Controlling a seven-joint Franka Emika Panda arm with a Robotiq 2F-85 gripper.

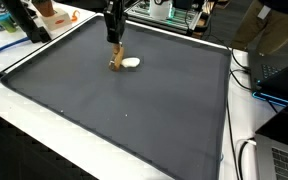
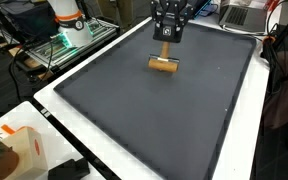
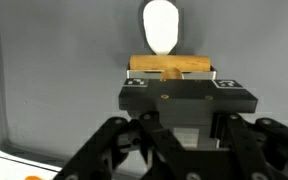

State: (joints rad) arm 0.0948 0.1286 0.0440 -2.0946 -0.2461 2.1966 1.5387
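Wooden roller (image 2: 164,66) between pinching fingers (image 2: 161,38); white oval (image 1: 131,62) alongside

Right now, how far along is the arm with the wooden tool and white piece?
Done: the gripper is shut on the handle of the wooden tool. In hand: the tool head is down at the gray mat, right beside the white oval piece; contact unclear. Left: tool not released, and the white piece lies loose on the mat.

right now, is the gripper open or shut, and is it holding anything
gripper: closed, holding the wooden tool by its upright handle
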